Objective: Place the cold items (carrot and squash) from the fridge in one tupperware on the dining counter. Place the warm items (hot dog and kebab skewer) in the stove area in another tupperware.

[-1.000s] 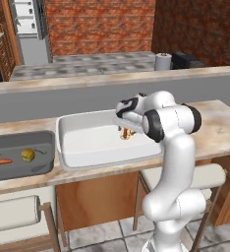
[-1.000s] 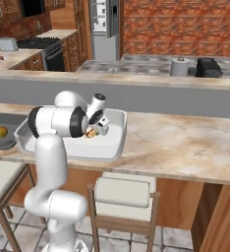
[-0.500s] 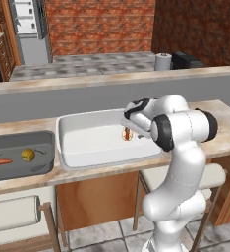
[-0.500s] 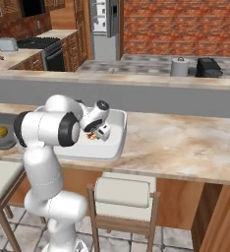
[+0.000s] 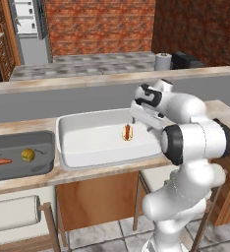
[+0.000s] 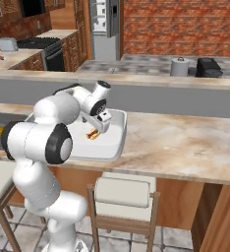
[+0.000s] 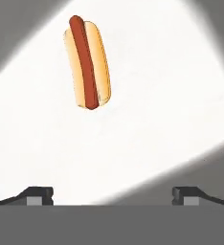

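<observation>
Smooth white rectangular tupperware (image 5: 87,147) holds one elongated hot dog (image 7: 86,62).

Glossy white rounded arm (image 5: 188,142) segments — dark bands at the joints — and dark finger tips (image 7: 35,194).

Both base views look forward and down from behind the arm, sharing the white tupperware (image 5: 92,140) on the counter (image 6: 186,142). The hand view looks closely down into it.

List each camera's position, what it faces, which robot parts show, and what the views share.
Left base view: behind the arm's left, facing the counter; arm lower right, gripper open above the white tupperware.
Right base view: behind its right, same counter; arm lower left.
Hand view: on the hand, looking down; finger tips at bottom.
All three share the hot dog in the tupperware.
</observation>
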Robot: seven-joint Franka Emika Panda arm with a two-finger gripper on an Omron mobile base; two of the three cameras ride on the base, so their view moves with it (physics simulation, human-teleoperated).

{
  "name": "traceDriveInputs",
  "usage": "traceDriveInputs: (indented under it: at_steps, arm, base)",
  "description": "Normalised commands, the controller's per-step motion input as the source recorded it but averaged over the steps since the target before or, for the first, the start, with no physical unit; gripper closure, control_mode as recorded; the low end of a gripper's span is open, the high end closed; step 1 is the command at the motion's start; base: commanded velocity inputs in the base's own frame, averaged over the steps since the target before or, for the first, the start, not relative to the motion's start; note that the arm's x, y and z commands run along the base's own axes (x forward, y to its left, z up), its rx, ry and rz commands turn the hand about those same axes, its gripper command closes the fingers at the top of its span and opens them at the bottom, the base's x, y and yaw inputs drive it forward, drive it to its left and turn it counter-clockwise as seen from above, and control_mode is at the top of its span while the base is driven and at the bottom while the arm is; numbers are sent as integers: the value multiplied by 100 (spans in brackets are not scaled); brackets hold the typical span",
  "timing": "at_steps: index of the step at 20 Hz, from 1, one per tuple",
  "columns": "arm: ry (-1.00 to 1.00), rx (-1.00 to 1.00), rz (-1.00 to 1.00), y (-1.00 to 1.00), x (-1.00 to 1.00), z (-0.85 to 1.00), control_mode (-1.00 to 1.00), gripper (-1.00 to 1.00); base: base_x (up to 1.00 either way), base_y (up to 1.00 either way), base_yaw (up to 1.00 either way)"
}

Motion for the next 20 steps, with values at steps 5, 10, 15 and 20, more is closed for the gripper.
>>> traceDriveInputs:
  at_steps: [5, 10, 15, 20]
  arm:
    - [31, 0, -1, -13, -53, 100, -100, -100]
    - [5, -5, -5, -14, -100, 92, -100, -100]
    - [-41, -11, -12, -15, -100, 4, -100, -100]
    - [-56, -15, -11, 0, -100, -20, -100, -100]
  base:
    - [0, 0, 0]
    - [0, 0, 0]
    - [0, 0, 0]
    - [0, 0, 0]
